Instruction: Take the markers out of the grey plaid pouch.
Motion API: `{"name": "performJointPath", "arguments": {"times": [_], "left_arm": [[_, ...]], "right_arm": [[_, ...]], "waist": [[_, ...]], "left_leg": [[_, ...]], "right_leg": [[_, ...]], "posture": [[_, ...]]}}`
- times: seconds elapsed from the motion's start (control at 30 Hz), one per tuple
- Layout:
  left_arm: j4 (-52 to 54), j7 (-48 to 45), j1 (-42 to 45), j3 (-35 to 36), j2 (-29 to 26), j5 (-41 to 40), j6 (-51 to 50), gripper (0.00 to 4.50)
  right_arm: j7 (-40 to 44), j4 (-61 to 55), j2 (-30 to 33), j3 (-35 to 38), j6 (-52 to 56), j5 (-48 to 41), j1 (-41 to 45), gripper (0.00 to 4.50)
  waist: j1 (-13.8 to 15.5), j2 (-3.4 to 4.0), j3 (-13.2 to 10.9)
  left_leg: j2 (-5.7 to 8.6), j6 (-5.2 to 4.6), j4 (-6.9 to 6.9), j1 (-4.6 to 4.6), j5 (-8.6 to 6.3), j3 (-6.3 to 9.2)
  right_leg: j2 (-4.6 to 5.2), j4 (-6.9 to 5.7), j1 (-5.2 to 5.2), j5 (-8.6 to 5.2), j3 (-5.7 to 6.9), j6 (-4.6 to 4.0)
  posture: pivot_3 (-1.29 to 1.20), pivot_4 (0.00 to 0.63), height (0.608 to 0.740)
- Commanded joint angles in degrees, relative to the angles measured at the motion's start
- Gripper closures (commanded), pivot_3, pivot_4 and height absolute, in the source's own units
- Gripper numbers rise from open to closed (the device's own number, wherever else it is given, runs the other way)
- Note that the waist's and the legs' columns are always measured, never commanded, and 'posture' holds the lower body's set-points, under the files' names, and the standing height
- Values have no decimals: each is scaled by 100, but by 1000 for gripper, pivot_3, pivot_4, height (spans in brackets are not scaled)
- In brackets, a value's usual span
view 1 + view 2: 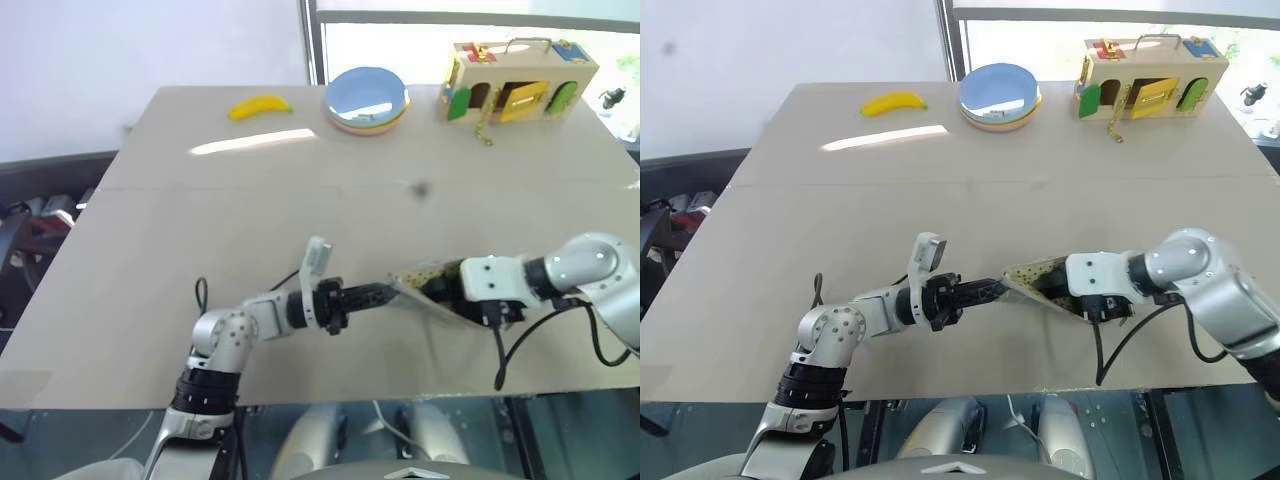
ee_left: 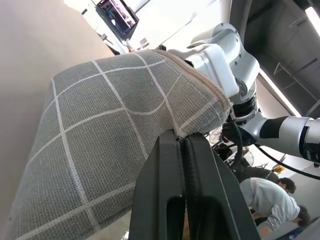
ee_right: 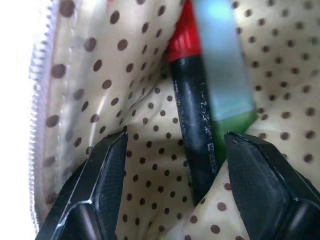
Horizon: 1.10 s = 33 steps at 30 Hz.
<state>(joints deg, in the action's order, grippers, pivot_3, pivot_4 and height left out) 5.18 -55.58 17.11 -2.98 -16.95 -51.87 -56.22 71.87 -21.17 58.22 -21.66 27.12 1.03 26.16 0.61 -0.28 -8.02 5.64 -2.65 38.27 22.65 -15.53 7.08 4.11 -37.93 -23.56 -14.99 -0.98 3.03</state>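
Observation:
The grey plaid pouch lies on the table near its front edge, with its mouth held up. My left gripper is shut on the pouch's tan-edged rim. My right gripper is open inside the mouth, against the tan lining with brown dots. Two markers lie side by side in there: one with a black barrel and red cap, and a teal-green one. Their near ends lie between my right fingers, close to one black finger, with no contact to be seen. From the head, my right hand covers the pouch's opening.
A yellow banana, a stack of plates and a wooden latch box stand along the table's far edge. The table's front edge runs just below both arms. A person bends over in the background of my left wrist view.

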Motion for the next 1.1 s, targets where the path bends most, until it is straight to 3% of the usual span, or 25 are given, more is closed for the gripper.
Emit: {"name": "performJointPath", "arguments": {"times": [0.03, 0.67, 0.83, 0.9, 1.1], "left_arm": [[-65, -229, 69, 35, -46, -24, 140, 4500], [-320, -359, -27, -31, -96, 199, 293, 4500], [-369, -385, -30, -46, -56, 255, 345, 4500], [-376, -387, -37, -43, -44, 266, 356, 4500], [-387, -393, -36, -41, -39, 273, 370, 4500]], "right_arm": [[10, 396, -120, -422, -34, 575, 270, 1372], [547, 914, -510, -1063, -853, 1471, 311, 1372], [579, 1213, -617, -1093, -1069, 1684, 319, 3541], [580, 1290, -634, -1084, -1134, 1743, 298, 4150], [526, 1316, -699, -988, -1189, 1777, 240, 4153]], "waist": [[-2, 0, 0], [-30, -28, 21], [-44, -52, 36], [-55, -65, 45], [-60, -89, 60]], "left_leg": [[0, 0, 0, -2, 0, 0], [-2, 0, -7, -90, -2, 0], [-3, 0, -6, -98, -3, 1], [-4, 0, -6, -99, -2, 3], [-3, 0, -5, -100, -4, 3]], "right_leg": [[0, -1, 1, 0, 0, 0], [-2, 5, 80, -1, -1, 0], [-3, 5, 91, -1, -1, 0], [-3, 4, 92, -1, 0, 0], [-2, 5, 95, 0, 0, 0]], "posture": [[0, 150, 740], [0, 150, 740], [0, 150, 740], [0, 150, 740], [0, 150, 740]]}}
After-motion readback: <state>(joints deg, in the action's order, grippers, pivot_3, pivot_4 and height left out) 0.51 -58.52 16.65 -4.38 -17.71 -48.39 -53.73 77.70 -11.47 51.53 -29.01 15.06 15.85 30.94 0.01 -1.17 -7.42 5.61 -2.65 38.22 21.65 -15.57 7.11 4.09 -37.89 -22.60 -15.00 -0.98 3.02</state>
